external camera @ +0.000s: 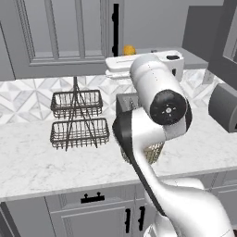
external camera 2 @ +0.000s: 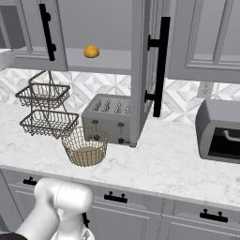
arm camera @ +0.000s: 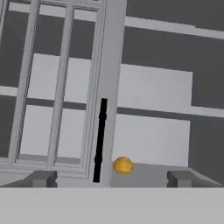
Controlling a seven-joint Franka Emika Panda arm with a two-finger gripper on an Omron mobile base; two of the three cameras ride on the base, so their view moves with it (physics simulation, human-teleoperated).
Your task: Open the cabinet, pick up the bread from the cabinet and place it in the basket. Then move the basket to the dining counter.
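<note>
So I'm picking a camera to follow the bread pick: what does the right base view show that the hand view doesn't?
Right base view alone: the basket on the marble worktop, a toaster, a two-tier wire rack. Hand view alone: the open gripper, its fingertips wide apart. Both: the bread on the opened cabinet's shelf.

Cabinet (external camera 2: 140,70) is standing open, right door swung out edge-on. Bread (arm camera: 123,165), small round orange-yellow bun, is sitting on the bottom shelf, ahead of the wide-open gripper (arm camera: 111,178), still well beyond its fingertips. Basket (external camera 2: 85,146), gold-tan wire, is resting upright on the worktop, well below the gripper.
</note>
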